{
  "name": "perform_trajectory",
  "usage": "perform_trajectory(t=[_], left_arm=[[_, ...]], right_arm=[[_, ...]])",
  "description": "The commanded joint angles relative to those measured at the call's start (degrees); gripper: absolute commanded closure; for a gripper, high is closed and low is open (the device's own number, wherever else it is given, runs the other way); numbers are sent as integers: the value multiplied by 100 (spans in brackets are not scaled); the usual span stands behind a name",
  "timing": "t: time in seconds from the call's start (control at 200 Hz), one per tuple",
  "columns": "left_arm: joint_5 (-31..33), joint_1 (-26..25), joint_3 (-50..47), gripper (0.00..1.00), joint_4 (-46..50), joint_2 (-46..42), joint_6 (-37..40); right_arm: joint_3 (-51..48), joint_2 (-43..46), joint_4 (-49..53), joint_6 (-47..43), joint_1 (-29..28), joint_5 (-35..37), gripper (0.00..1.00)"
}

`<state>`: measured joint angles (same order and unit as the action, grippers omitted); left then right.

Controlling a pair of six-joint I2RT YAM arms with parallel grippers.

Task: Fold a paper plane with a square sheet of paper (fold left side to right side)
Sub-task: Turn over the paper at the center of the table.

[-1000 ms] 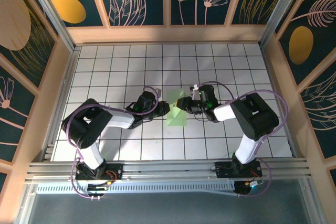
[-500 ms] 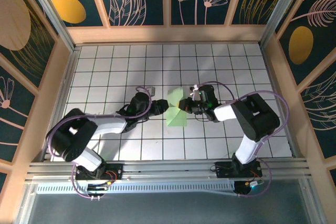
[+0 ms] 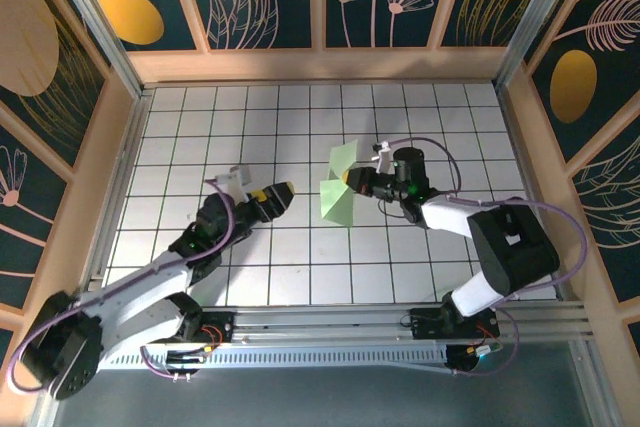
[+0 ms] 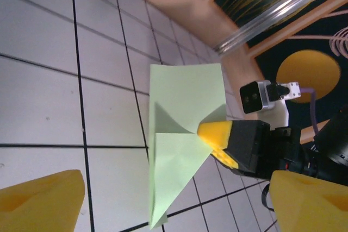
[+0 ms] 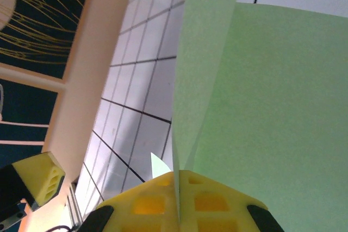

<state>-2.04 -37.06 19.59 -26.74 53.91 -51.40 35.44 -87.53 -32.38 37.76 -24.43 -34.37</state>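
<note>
The square sheet of paper is pale green and folded into a pointed shape with triangular flaps. It is held in the air over the middle of the grid floor. My right gripper is shut on its right side. In the right wrist view the paper runs between the two closed yellow fingers. My left gripper is open, about a tile to the left of the paper and not touching it. In the left wrist view the paper lies ahead between my wide yellow fingertips, with the right gripper pinching its edge.
The floor is white grid tiles ringed by a wooden rim and patterned walls. An aluminium rail runs along the near edge by the arm bases. The right arm's cable loops over the tiles behind its wrist.
My left gripper opened, let go of the paper and drew back to the left. The right gripper closed on the paper and shifted it slightly towards the back, more upright.
</note>
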Motion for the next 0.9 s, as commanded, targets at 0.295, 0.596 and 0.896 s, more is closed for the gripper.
perform_trajectory(t=[0.295,0.596,0.896], left_arm=[[-737,215,-722,1,-818,-1990,-452],[-1941,213,-221,1,-1962,-726,-497],[-2254,213,-19,1,-2897,562,-822]], right_arm=[[314,856,-1080,301,285,-1293,100],[297,442,-2659,1335,78,-1795,100],[228,-63,-4048,2324,-104,-2048,100]])
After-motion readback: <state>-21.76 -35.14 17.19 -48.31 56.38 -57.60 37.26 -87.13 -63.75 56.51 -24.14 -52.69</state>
